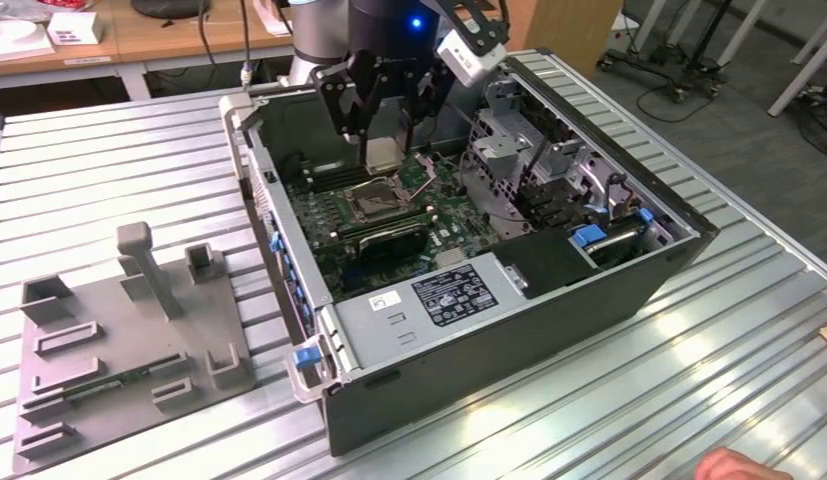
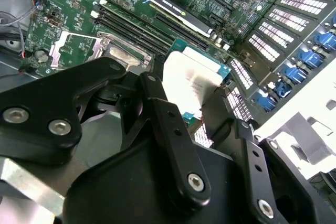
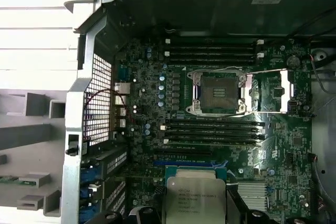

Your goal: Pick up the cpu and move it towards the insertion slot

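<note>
Your gripper [image 1: 382,135] has its jaws closed on the cpu [image 1: 382,153], holding it in the air above the green motherboard [image 1: 447,225] inside the open computer case [image 1: 547,290]. In the exterior view the insertion slot [image 1: 377,203] sits just below the chip, apart from it. In the first wrist view the cpu [image 3: 194,198] is well apart from the insertion slot [image 3: 218,92], with memory slots [image 3: 212,132] between.

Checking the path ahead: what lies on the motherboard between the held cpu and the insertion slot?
In the first wrist view, a bank of long black memory slots lies between the cpu and the insertion slot.
</note>
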Available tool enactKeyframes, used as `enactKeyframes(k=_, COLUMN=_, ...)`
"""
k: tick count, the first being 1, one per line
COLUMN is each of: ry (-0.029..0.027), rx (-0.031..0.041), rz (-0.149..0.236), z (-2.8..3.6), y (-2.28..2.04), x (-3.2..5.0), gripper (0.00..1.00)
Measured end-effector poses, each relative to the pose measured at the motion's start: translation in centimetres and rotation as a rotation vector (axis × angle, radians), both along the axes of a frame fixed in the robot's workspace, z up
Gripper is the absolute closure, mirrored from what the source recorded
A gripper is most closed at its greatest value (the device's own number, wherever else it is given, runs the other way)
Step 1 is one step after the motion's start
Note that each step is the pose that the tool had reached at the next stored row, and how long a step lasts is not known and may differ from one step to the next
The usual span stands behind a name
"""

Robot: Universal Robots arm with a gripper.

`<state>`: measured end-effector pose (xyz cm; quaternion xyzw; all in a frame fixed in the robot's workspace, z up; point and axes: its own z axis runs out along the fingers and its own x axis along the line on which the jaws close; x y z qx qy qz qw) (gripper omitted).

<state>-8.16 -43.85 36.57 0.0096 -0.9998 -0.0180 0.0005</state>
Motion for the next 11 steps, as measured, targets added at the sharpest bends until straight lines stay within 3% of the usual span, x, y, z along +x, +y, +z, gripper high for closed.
enactKeyframes(k=11, ry=0.0, rx=0.0, rz=0.0, z=0.0, y=0.0, x=0.67, gripper=0.46)
